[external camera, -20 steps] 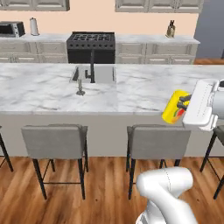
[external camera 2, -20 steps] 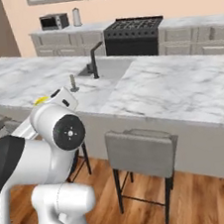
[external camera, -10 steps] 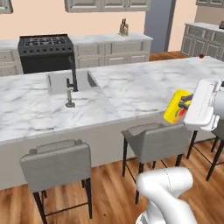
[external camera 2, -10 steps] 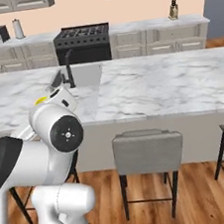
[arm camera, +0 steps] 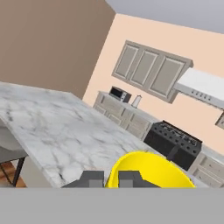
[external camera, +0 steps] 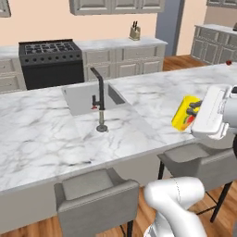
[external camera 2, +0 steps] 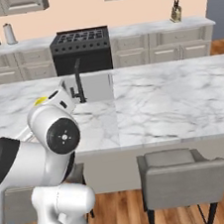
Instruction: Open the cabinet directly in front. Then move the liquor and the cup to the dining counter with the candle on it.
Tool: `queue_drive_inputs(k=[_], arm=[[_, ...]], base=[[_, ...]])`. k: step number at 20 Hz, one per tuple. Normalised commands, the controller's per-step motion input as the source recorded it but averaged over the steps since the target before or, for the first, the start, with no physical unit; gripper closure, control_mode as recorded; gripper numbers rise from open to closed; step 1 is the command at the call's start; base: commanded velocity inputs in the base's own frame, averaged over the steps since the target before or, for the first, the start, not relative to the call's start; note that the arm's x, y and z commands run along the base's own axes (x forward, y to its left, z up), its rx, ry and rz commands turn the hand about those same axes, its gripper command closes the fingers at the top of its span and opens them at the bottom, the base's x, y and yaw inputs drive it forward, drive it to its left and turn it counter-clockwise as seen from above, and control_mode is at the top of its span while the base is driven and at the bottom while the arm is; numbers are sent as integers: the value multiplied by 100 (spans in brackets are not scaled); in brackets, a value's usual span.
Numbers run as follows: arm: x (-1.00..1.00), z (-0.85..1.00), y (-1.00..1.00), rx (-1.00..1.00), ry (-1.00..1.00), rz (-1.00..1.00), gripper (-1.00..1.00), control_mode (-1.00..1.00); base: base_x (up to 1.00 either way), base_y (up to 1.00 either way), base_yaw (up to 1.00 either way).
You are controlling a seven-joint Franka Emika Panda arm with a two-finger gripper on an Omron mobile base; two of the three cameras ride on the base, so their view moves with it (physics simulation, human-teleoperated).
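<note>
In the left base view the dining counter [external camera: 41, 139] ran across the picture, its white, grey-veined marble top bare at the left end. Behind it, against the far wall, stood a black stove [external camera: 48, 62] between pale drawer units. Further right a sink [external camera: 95, 97] was sunk into the marble, with a dark faucet [external camera: 98, 90] rising at its near edge and a small dark fitting [external camera: 101, 127] just in front of that. A knife block [external camera: 134, 31] sat on the wall countertop beyond. Below the counter's near edge stood a grey stool [external camera: 95, 201], and a second stool [external camera: 203, 162] was partly hidden by the arm. At the right the gripper [external camera: 196, 111] was clenched on the cup [external camera: 184, 112], the bright yellow cup with its red-orange mark held tilted in the air above the marble near the counter's near edge. In the right base view the cup [external camera 2: 40, 100] was only a yellow sliver behind the arm's big white joint, with the faucet [external camera 2: 77, 81] just to its right. In the hand view the cup [arm camera: 148, 171] filled the bottom between the dark fingertips [arm camera: 89, 179], and a microwave [arm camera: 118, 93] stood on the far wall countertop.
</note>
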Motion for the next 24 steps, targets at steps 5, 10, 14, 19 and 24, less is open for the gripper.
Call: queue_drive_inputs(k=[5,10,14,19,24], arm=[[0,0,0,0,0,0,100,100],[15,-1,0,-1,2,0,100,-100],[94,-19,13,-4,17,1,100,-100],[85,-39,11,-1,21,6,100,-100],[16,-24,0,0,10,9,100,-100]], base=[[47,-1,0],[46,0,1],[0,0,0],[0,0,0],[0,0,0]])
